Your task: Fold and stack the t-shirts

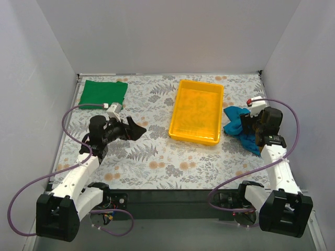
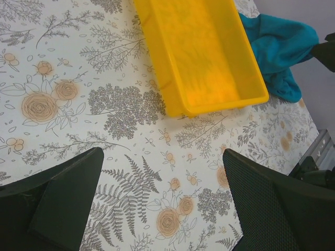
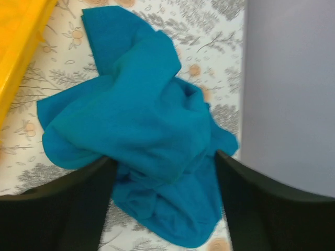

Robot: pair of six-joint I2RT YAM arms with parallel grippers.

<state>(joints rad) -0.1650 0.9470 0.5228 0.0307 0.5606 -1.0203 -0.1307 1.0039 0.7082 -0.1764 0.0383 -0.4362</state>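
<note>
The bright green t-shirt [image 1: 103,94] lies folded flat in a rectangle at the far left corner of the table. The teal-blue t-shirt [image 1: 233,115] is a crumpled heap on the table right of the yellow tray, near the right wall. My right gripper [image 1: 247,124] hangs low over that heap. In the right wrist view its fingers stand apart, gripper [image 3: 165,159] open, with bunched teal cloth [image 3: 136,104] below them. My left gripper [image 1: 136,128] hovers open over bare tablecloth left of the tray, nothing between its fingers [image 2: 63,193]. The teal shirt [image 2: 277,47] shows beyond the tray.
An empty yellow plastic tray [image 1: 192,137] stands in the middle right of the floral-patterned table; its rim [image 2: 220,104] also shows in the left wrist view. The right wall [image 3: 288,78] is close beside the teal heap. White walls enclose the table on three sides.
</note>
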